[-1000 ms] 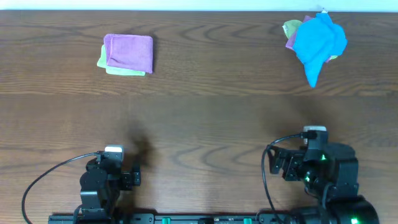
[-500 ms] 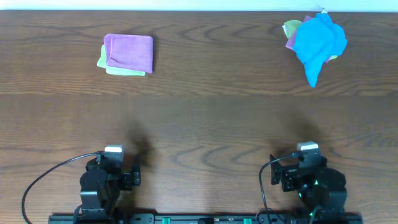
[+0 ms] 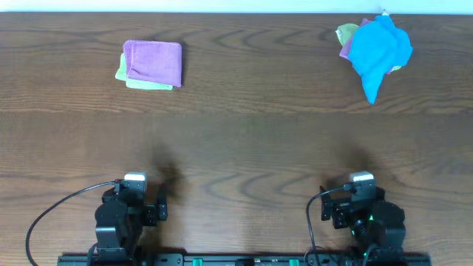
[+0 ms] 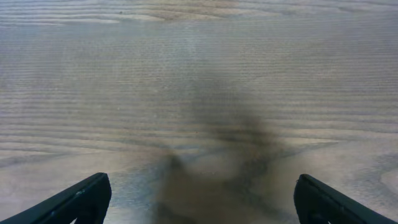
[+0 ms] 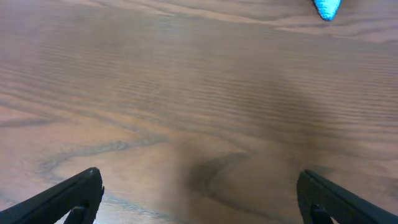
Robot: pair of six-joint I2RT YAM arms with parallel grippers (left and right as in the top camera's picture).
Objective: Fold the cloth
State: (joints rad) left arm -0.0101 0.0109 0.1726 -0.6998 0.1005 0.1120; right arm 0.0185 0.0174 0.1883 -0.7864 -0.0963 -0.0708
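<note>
The lilac cloth point(image 3: 154, 62) lies folded into a small square at the far left of the table, on top of a light green folded cloth point(image 3: 124, 75). My left gripper point(image 3: 135, 180) is open and empty near the front edge, far from the cloth; its wrist view point(image 4: 199, 199) shows only bare wood between the fingers. My right gripper point(image 3: 361, 178) is open and empty near the front right edge, with bare wood between its fingers point(image 5: 199, 196).
A bright blue cloth point(image 3: 380, 50) is heaped at the far right over bits of green and purple fabric point(image 3: 344, 43). Its tip shows at the top of the right wrist view point(image 5: 326, 9). The table point(image 3: 244, 140) is dark wood.
My right arm has pulled back and lowered toward the front edge. The left arm and the cloths have not moved.
</note>
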